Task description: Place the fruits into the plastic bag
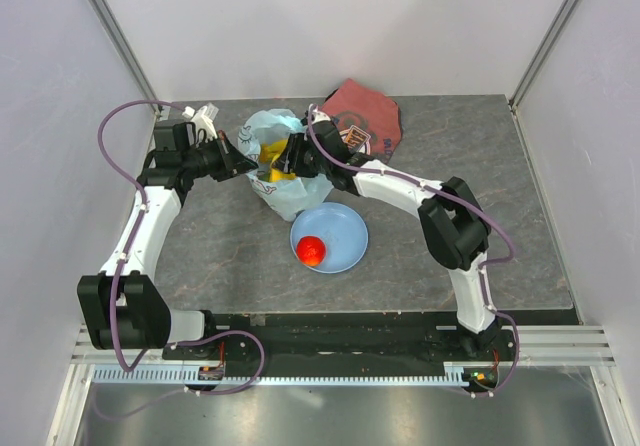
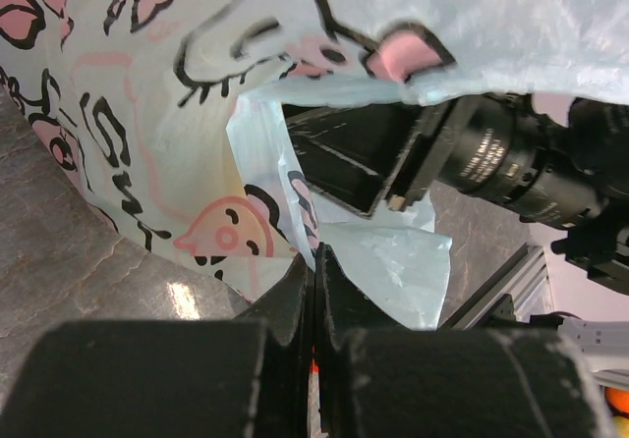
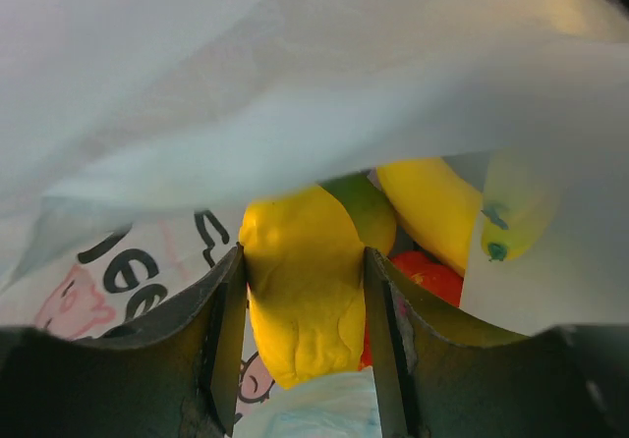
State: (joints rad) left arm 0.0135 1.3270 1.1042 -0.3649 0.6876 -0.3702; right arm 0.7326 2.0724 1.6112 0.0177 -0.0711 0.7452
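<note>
The light-blue plastic bag stands at mid-table with its mouth held open. My left gripper is shut on the bag's rim, and the film runs down between the closed fingertips. Inside the mouth, my right gripper is shut on the yellow oblong fruit, one finger on each side. Behind it inside the bag lie a green fruit, yellow bananas and an orange-red fruit. A red round fruit sits on the light-blue plate.
The plate lies just in front of the bag. A folded dark-red cloth lies to the right of the bag at the back. A small white object sits near the back left corner. White walls enclose the table on three sides.
</note>
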